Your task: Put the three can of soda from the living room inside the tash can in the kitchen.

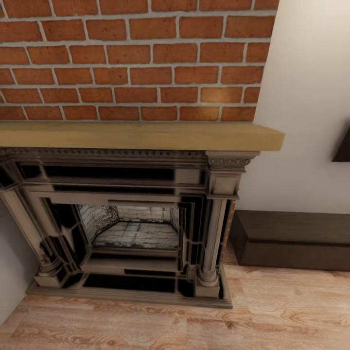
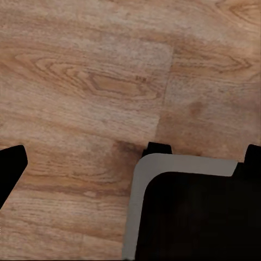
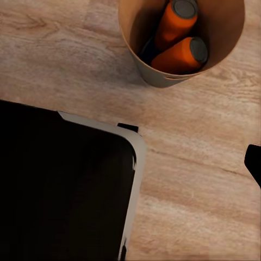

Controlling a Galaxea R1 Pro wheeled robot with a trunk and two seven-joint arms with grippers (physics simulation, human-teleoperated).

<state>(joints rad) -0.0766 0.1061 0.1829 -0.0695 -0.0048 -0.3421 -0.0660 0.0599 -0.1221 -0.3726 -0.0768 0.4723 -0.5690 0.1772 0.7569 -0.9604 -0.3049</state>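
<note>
Two orange soda cans (image 3: pixel 182 38) lie tilted inside the trash can (image 3: pixel 142 60) in your right wrist view, grey tops up, leaning against each other; between them and the bin's wall you see a dark sliver that could be a third can, but it is too hidden to tell. The bin stands on the light wood floor (image 3: pixel 206 185), its far rim cut off by the frame edge, just beyond a black, grey-edged robot part (image 3: pixel 60 185). A black tip at the frame edge may be a finger of your right gripper, yet you cannot tell how its jaws stand. In your left wrist view you have wood floor (image 2: pixel 87 81), another black, grey-edged robot part (image 2: pixel 201 217), and a black tip at each side edge; the left gripper's jaw state is likewise not readable. In your head view you face one ornate dark fireplace (image 1: pixel 131 218) under a tan mantel (image 1: pixel 141 135), with red brick chimney (image 1: pixel 131 58) above, one dark low bench (image 1: pixel 291 238) beside it against the white wall, and wood floor in front.
</note>
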